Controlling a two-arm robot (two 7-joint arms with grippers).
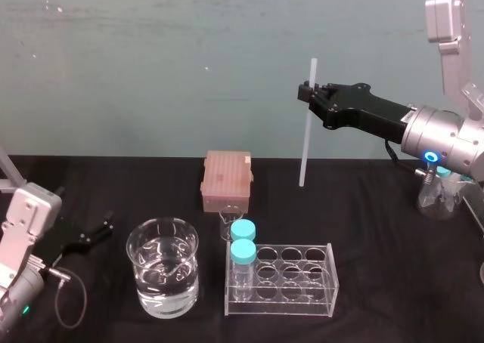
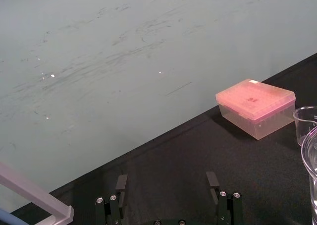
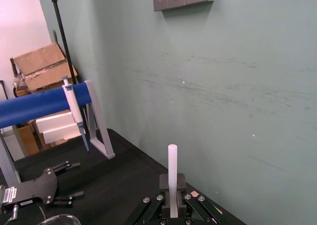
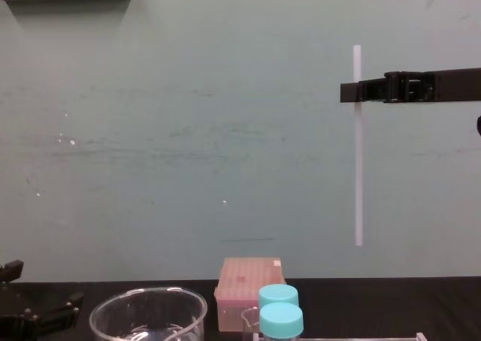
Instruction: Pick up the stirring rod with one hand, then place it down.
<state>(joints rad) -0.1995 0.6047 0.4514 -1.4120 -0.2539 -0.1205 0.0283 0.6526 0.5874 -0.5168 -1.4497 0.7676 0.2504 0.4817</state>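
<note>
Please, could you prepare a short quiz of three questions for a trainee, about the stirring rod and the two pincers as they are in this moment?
1. True or false: the stirring rod stands inside the beaker of water.
2. Fill in the gap: the left pincer, low over the table on the robot's left, has its fingers ____.
3. Choose one. What holds the rod?
A. the left pincer
B. the right pincer
C. a person's hand

Key
1. False. The rod hangs upright in the air, gripped near its top end, well apart from the beaker.
2. open
3. B
</note>
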